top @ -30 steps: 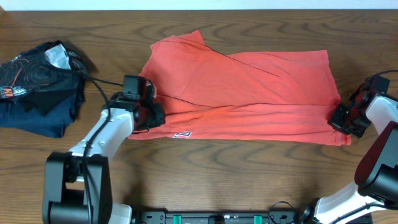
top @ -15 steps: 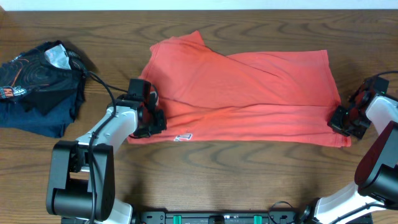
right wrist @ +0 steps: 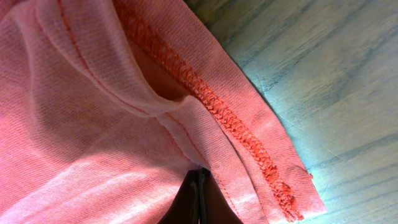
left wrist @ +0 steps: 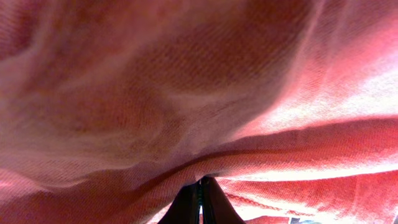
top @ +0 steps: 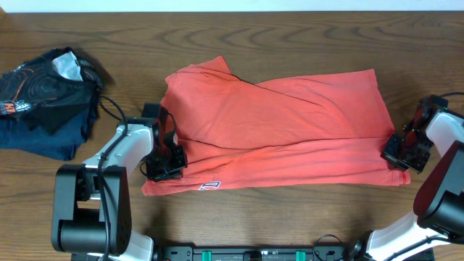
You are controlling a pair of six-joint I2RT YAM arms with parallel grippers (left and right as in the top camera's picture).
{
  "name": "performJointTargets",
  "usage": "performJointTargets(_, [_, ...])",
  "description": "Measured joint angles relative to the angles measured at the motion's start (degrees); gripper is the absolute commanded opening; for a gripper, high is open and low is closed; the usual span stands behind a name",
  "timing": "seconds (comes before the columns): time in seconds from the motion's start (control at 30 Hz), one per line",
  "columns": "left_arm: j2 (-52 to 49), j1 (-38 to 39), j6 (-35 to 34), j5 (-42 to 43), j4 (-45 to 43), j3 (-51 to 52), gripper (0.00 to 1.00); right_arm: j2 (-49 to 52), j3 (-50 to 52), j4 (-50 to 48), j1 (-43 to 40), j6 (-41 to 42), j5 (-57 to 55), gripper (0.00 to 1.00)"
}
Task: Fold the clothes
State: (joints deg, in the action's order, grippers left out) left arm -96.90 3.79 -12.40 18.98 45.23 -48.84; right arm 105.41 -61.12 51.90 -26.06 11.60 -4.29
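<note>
Toward 7 o'clock the coral-red T-shirt [top: 290,123] has slid, with left gripper [top: 165,156] and right gripper [top: 397,151] both clamped on its edges; uneven pulling may slip it free.

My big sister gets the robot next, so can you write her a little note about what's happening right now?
Left gripper: shut, pinching the coral-red T-shirt at its left edge.
Right gripper: shut on its right hem corner.
The shirt lies spread sideways on the table, with a dark blue garment crumpled at far left.
Done: one fold across looks made.
Left: probably fold it smaller, then release.
</note>
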Motion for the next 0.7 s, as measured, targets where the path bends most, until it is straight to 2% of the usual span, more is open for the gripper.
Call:
performJointTargets(0.23, [6.49, 1.90, 3.39, 2.12, -0.52, 0.17, 0.26, 0.00, 0.02, -0.13, 0.00, 0.15, 0.02, 0.01])
performJointTargets(0.5, [19.76, 11.72, 7.34, 2.84, 0.00, 0.17, 0.34, 0.00, 0.07, -0.44, 0.00, 0.17, 0.00, 0.01])
performJointTargets(0.7, [19.76, 21.11, 8.85, -3.02, -1.81, 0.42, 0.36, 0.00, 0.07, -0.55, 0.00, 0.17, -0.02, 0.01])
